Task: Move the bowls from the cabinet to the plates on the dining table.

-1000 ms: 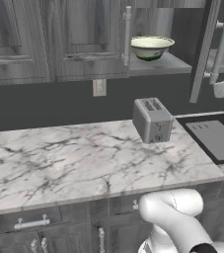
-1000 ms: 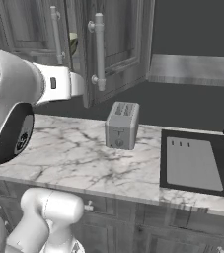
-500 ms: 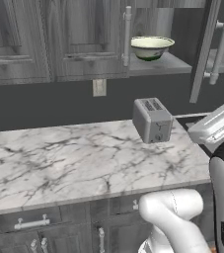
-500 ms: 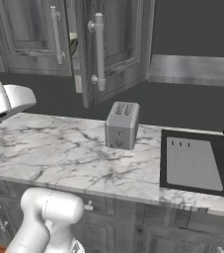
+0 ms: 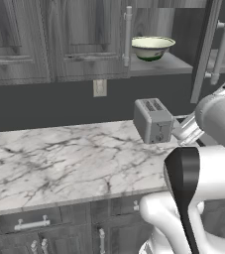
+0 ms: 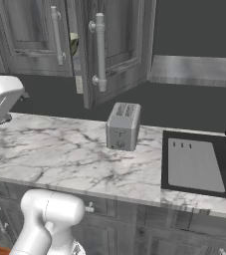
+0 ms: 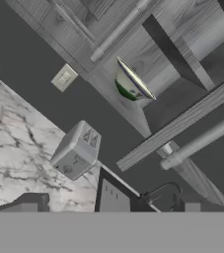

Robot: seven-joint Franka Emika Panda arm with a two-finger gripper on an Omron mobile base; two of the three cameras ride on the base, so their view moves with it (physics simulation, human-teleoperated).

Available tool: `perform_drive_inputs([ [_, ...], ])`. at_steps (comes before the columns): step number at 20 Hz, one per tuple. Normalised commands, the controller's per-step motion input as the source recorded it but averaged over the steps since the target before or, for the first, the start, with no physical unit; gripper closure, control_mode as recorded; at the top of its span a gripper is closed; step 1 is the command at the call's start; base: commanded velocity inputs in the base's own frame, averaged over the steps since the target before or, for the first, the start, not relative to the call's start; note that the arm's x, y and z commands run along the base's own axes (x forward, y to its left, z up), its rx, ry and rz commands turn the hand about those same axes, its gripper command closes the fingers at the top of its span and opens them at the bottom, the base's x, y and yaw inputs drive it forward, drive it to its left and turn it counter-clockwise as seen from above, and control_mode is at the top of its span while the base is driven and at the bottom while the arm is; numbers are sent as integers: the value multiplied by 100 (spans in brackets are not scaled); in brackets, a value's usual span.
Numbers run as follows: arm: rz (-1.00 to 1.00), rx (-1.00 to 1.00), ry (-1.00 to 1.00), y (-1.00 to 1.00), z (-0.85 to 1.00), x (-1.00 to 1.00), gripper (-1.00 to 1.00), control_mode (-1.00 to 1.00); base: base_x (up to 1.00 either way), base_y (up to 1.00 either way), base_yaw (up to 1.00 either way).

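Kitchen wall: dark grey cabinet (image 5: pixel 79 39), one door (image 6: pixel 117 47) swung open.
Bowl (image 5: pixel 152 47): alone on the open cabinet's shelf, upright, above the toaster.
Toaster (image 5: pixel 153 120): on the marble table (image 5: pixel 59 163), below the bowl.
Sink (image 6: pixel 196 164): set into the table, right of the toaster.
End effector (image 7: pixel 106 203): fingers spread wide, holding nothing, well apart from the bowl.

A silver two-slot toaster (image 5: pixel 153 120) stands upright on the grey-veined marble counter (image 5: pixel 59 163), towards its back edge. A pale wall outlet (image 5: pixel 99 88) sits on the dark backsplash above the counter. A dark built-in sink (image 6: pixel 196 164) lies beside the toaster, and drawers with short handles (image 5: pixel 32 224) run below.
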Motion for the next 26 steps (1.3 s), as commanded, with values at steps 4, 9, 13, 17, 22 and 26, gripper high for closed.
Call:
perform_drive_inputs([
  [4, -20, -25, 0, 0, 0, 54, -100, -100, 0, 0, 0],
  [9, -25, -20, 3, -3, 0, 65, -100, -100, 0, 0, 0],
  [13, -26, -15, 5, -25, 0, 60, -100, -100, 0, 0, 0],
  [17, -26, -13, 5, -31, 0, 52, -100, -100, 0, 0, 0],
  [22, -21, -12, 5, -33, -2, 46, -100, -100, 0, 0, 0],
  [26, -13, -9, 5, -21, -4, 54, -100, -100, 0, 0, 0],
])
